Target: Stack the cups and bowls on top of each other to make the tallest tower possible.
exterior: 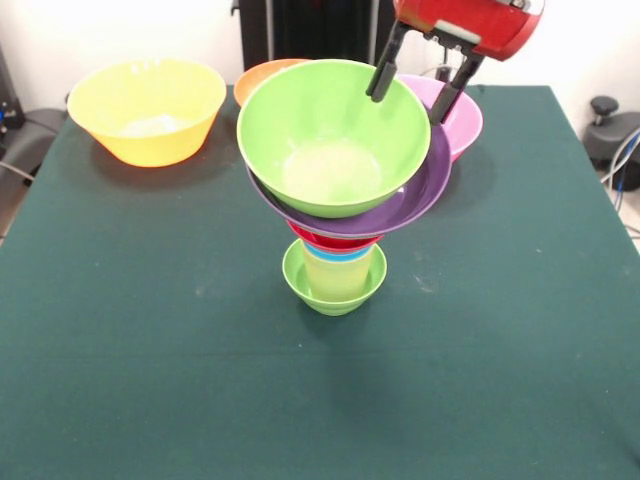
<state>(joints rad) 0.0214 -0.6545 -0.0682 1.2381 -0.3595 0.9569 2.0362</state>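
The tower stands mid-table on a small lime-green bowl (334, 290). Nested in that bowl is a pale yellow cup (338, 270), with a blue cup rim (335, 254) and a red rim (335, 241) above it. On these rests the wide purple bowl (418, 200), and the large green bowl (335, 135) sits in it, tilted towards the camera. My gripper (407, 108) is open at the green bowl's far right rim. One finger (382, 75) is over the bowl's inside and the other is outside it. I cannot tell if they touch the rim.
A large yellow bowl (147, 110) stands at the far left of the green table (150, 350). An orange bowl (262, 75) peeks out behind the tower. A pink bowl (464, 118) sits behind the tower's right side, under the gripper.
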